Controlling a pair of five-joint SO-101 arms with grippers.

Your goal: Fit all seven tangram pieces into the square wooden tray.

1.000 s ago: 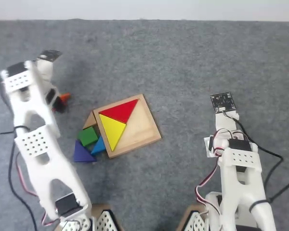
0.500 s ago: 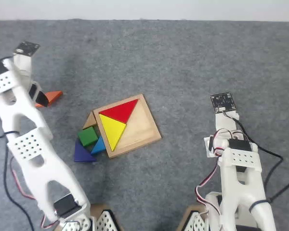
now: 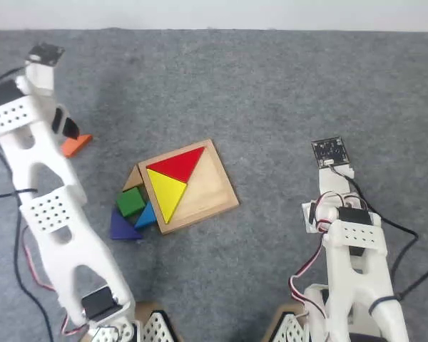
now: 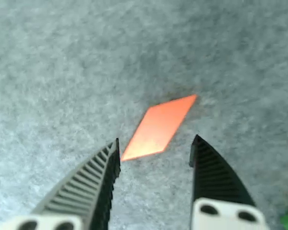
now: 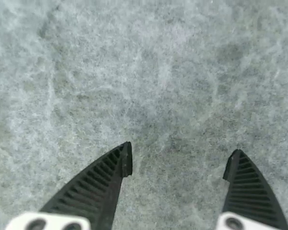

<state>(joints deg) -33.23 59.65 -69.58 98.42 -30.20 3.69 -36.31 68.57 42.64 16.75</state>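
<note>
The wooden tray (image 3: pixel 210 191) sits well apart from my left gripper (image 4: pixel 156 140), between it and my right gripper (image 5: pixel 182 148). My left gripper is partly open, my right one is spread wide, and both hold nothing. The orange parallelogram (image 4: pixel 158 127) lies flat on the desk (image 3: pixel 285 92), its near corner between my left fingertips (image 4: pixel 113 153) and its long axis slanting across the gap. I judge it thin, stiff and light, best pinched across its long edges.

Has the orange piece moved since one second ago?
Yes. The orange piece lies slightly farther from the wooden tray than before, shifted away to the left in the high view.
</note>
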